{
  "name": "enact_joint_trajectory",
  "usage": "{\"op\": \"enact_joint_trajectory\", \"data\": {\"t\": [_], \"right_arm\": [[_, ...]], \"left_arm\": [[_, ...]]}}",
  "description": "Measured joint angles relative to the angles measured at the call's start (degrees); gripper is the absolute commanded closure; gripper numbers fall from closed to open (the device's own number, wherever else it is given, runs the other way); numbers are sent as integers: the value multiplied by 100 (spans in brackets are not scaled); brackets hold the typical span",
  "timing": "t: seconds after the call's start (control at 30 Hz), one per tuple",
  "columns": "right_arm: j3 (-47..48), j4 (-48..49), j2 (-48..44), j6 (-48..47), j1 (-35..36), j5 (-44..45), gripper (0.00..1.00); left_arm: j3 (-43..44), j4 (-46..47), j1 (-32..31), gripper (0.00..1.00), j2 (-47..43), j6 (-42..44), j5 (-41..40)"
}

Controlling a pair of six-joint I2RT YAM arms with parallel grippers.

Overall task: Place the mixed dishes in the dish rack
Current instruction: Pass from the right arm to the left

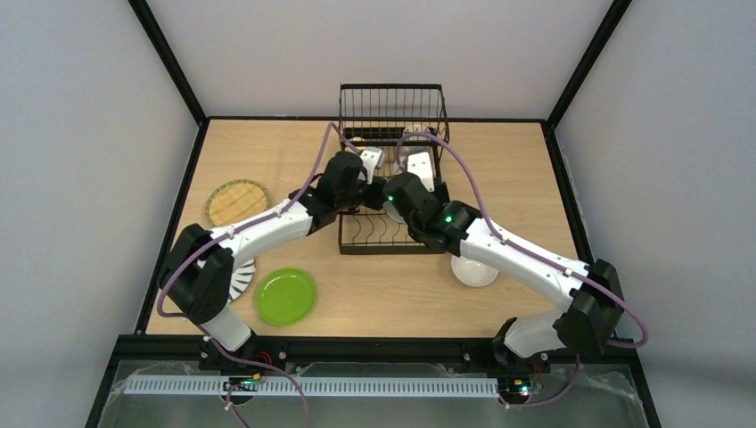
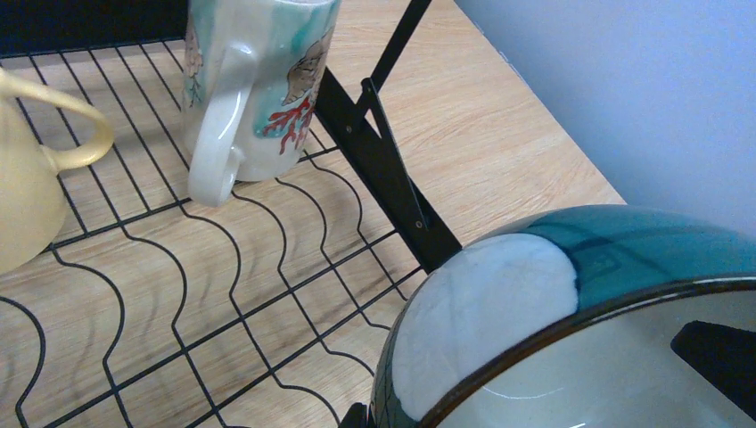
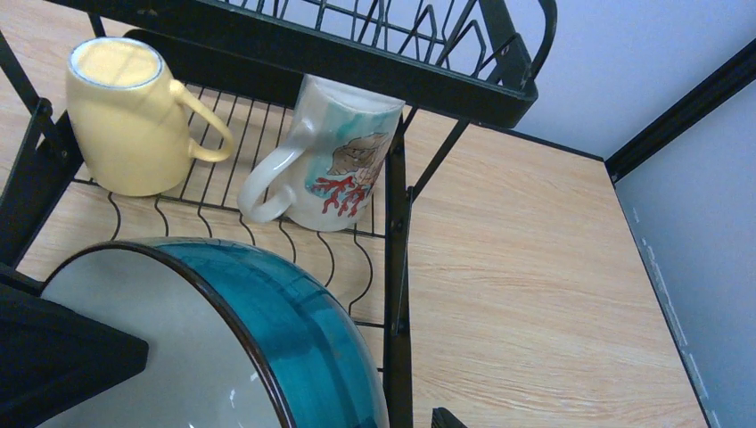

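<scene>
Over rack (image 1: 392, 107), blue bowl (image 3: 294, 312) tilted, left end effector (image 1: 374, 194) closed, right end effector (image 1: 398, 203) open

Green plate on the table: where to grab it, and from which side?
Pinch the rim of the green plate from above, one finger inside, one outside. It lies flat on the table, so only the raised edge gives a hold. Probably its right edge: the striped plate sits close on its left.

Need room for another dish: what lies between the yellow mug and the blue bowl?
Only bare dish rack wire separates pale yellow mug from blue bowl in the right wrist view; the coral-print mug stands aside.
</scene>
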Motion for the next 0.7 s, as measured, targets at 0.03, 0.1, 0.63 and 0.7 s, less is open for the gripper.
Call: {"op": "enact_joint_trajectory", "data": {"t": [0.03, 0.1, 0.63, 0.7], "right_arm": [[0, -2, -20, -4, 0, -2, 33], [2, -2, -55, -7, 0, -11, 32], [203, 0, -382, -4, 0, -501, 15], [219, -4, -409, 9, 0, -560, 11]], "left_arm": [[13, 0, 0, 98, 0, 22, 31], [26, 2, 0, 98, 0, 76, 118], [345, -203, 0, 98, 291, 317, 1298], [345, -221, 0, 98, 319, 315, 1368]]}}
